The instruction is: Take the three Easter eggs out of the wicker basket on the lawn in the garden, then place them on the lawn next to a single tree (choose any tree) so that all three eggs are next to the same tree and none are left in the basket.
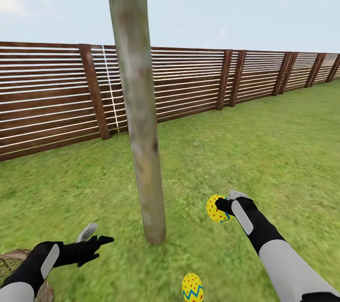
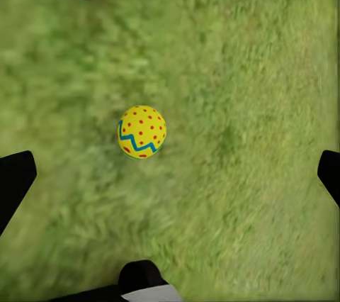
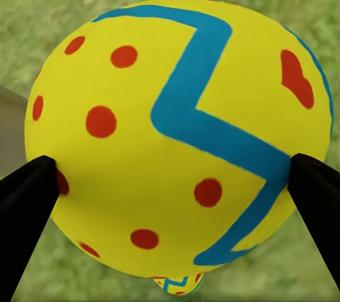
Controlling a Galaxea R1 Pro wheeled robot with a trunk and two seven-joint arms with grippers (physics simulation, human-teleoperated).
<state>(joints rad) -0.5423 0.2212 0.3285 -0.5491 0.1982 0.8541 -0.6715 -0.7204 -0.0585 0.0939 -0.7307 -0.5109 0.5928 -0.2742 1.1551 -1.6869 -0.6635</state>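
I start with the lawn, which spreads green up to the brown slat fence at the back. On it stands the tree, a pale bare trunk, just in front of me and between my two arms. At the lower left corner of the head view I see a part of the wicker basket, near the tree; I cannot see inside it.

My right pincer is gripping one Easter egg, and I hold it above the grass, to the right of the trunk. In the right wrist view this egg sits between the two dark fingers, and a small piece of another egg shows under it.

My left pincer is spread wide and holds nothing. It hangs over the grass to the left of the trunk.

A second egg lies already on the grass near the foot of the tree; the left wrist view shows it free on the lawn.

So I judge one egg is placed, one is in my grip and not yet put down, and the third I cannot locate; it may be in the basket.
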